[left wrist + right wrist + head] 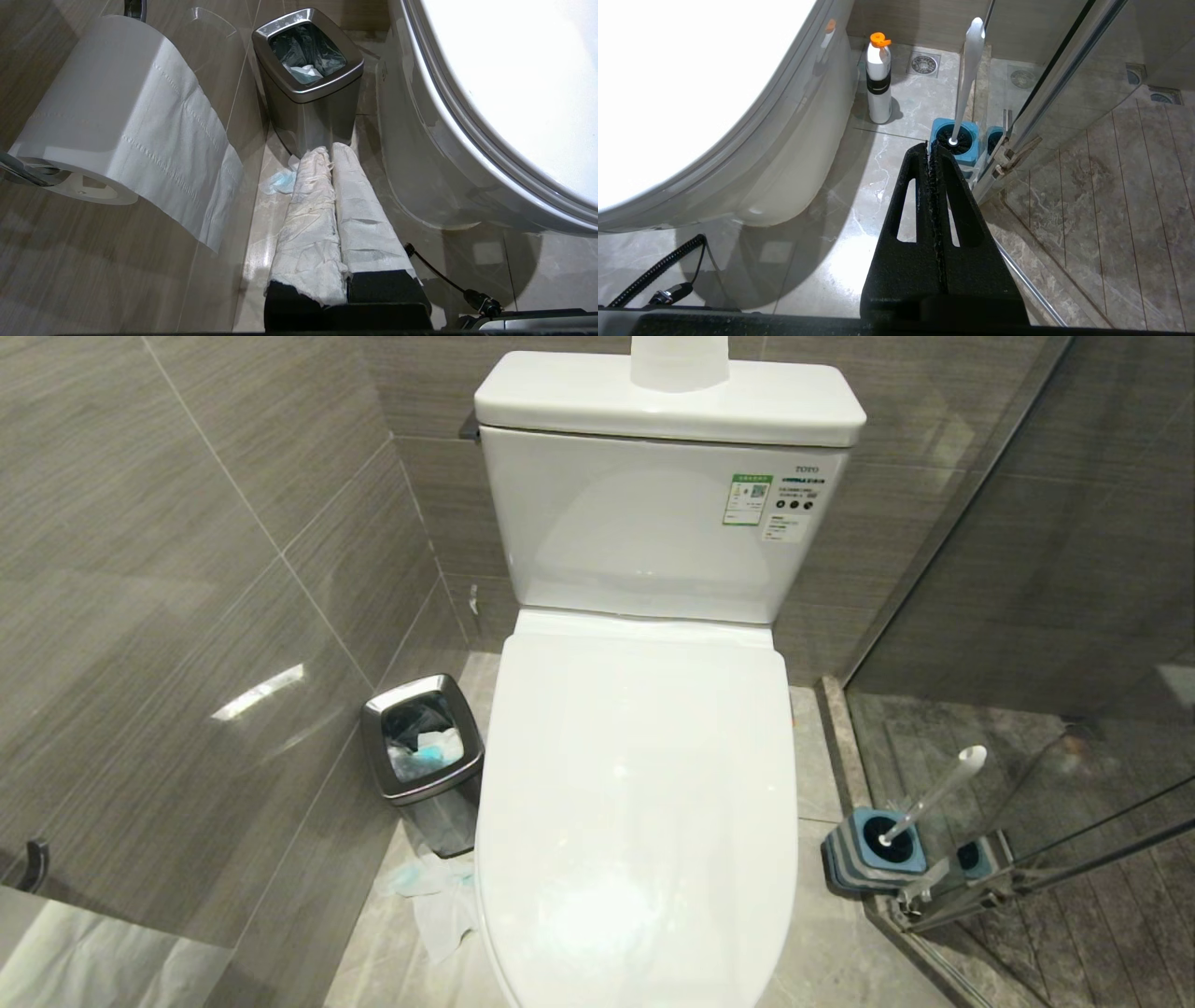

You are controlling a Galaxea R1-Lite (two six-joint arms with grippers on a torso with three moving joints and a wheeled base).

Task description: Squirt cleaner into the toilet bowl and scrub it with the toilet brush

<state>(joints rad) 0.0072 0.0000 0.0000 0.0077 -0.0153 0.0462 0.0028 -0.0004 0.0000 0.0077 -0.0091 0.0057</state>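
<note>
Toilet bowl itself is hidden from me: the white lid (644, 803) is down over it, filling the middle of my head view, with the tank (644, 523) behind it against the far wall. On the tank's upper right I read "TOTO" (807, 469) in small grey letters; below it sits a green-edged sticker (747, 499) with a square code and a row of black round marks beside it, but that print is too small for me to read. A white object (680, 359) stands on the tank top, cut off by the frame.

My toilet brush (934, 793) stands on the floor to the right of the toilet, its slim white handle leaning away toward the glass shower partition (1074, 569), its head down in the blue-topped, grey-ribbed holder (873, 849). From the right wrist I also see a white bottle with an orange cap and black band (879, 79) on the floor beside the toilet base, farther back than the brush; I can read no label on it.

Left of the toilet is a small steel bin (425, 756) with a dark liner and tissue inside, crumpled paper (434, 896) on the floor just near it, and a toilet roll (117, 116) on the left wall.

My left gripper (329, 154), fingers wrapped in white paper, is pressed together and points at the bin. My right gripper (930, 149) has its black fingers together, empty, pointing at the holder
</note>
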